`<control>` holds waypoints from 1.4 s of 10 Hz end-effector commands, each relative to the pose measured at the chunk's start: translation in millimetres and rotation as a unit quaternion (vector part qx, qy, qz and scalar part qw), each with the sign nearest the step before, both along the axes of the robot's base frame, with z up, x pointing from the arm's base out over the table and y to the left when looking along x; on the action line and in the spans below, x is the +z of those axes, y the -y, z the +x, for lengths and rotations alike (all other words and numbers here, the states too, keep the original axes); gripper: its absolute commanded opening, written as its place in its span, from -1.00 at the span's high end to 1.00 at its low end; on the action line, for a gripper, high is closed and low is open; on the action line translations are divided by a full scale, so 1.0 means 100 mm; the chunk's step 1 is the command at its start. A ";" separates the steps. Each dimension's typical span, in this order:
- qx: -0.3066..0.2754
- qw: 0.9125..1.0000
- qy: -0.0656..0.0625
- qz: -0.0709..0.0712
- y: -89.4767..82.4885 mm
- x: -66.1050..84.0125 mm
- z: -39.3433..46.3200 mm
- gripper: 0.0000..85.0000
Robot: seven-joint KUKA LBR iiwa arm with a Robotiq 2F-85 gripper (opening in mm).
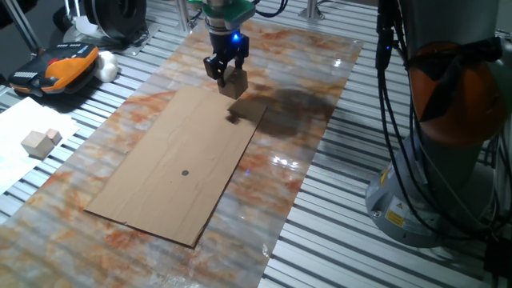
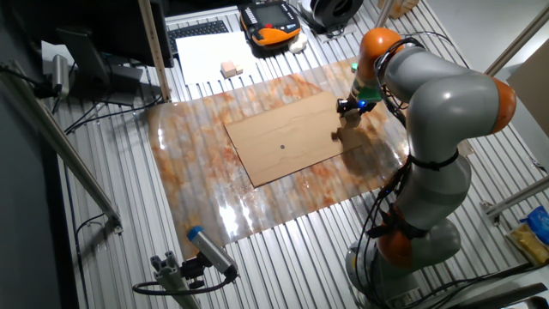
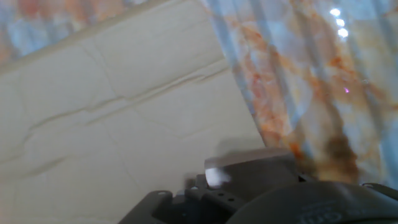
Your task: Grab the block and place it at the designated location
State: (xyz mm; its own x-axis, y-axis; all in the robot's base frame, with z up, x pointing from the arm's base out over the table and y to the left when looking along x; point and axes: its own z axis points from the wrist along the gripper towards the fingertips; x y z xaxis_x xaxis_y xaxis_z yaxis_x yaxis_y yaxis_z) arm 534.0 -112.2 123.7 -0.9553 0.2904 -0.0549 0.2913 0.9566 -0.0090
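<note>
Tan wooden block hangs clamped in the gripper above the cardboard sheet corner at one o'clock, mid-carry, so the next move likely calls for travel toward the dot at seven o'clock.

The desk is built of ribbed silver aluminium slats, with a glossy marbled orange-and-grey sheet laid across it that catches bright glare from overhead light. At 10 o'clock in one fixed view lie white paper and an orange-and-black handheld pendant.
</note>
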 end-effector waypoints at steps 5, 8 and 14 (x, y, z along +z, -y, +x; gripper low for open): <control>-0.021 1.000 0.011 0.001 0.01 0.00 -0.002 1.00; -0.032 0.999 0.004 0.013 -0.04 0.01 0.032 1.00; -0.083 0.995 -0.035 0.046 -1.46 0.22 0.401 1.00</control>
State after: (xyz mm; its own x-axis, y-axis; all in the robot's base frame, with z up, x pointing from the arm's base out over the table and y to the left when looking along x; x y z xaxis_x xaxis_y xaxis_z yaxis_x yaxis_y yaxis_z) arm 572.6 -43.6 143.5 -0.8918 0.4501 0.0459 0.4522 0.8900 0.0582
